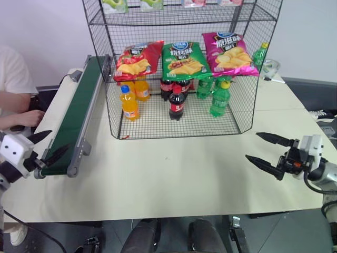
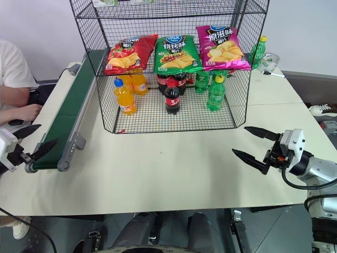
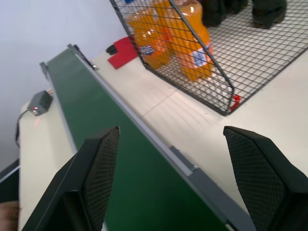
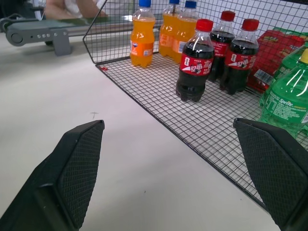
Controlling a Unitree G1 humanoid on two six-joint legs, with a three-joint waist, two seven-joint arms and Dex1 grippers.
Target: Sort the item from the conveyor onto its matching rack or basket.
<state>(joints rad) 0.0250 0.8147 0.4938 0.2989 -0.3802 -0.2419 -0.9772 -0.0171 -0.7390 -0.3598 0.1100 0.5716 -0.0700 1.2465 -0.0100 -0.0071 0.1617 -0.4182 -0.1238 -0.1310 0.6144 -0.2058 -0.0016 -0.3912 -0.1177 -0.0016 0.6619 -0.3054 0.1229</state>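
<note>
You see the left gripper [image 3: 171, 178] with jaws spread wide over the dark green conveyor [image 3: 120, 168]; beyond, orange soda bottles [image 3: 192, 43] stand inside the black wire rack [image 3: 219, 89] on the counter [image 3: 183, 115].

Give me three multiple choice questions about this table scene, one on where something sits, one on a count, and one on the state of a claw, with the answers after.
1. Where does the red crisp bag lie?
A. On the conveyor
B. On the rack's middle tier, beside the green bag
C. On the bare table

2. How many crisp bags lie side by side on that tier?
A. Two
B. Three
C. Five

3. How is the right claw?
A. Open and empty
B. Shut on a bottle
C. Shut on the red bag

Answers:
1 B: the red bag rests inside the rack, next to the green bag, not on the conveyor.
2 B: red, green and pink bag.
3 A: its fingers stand apart over the table with nothing between them.
</note>
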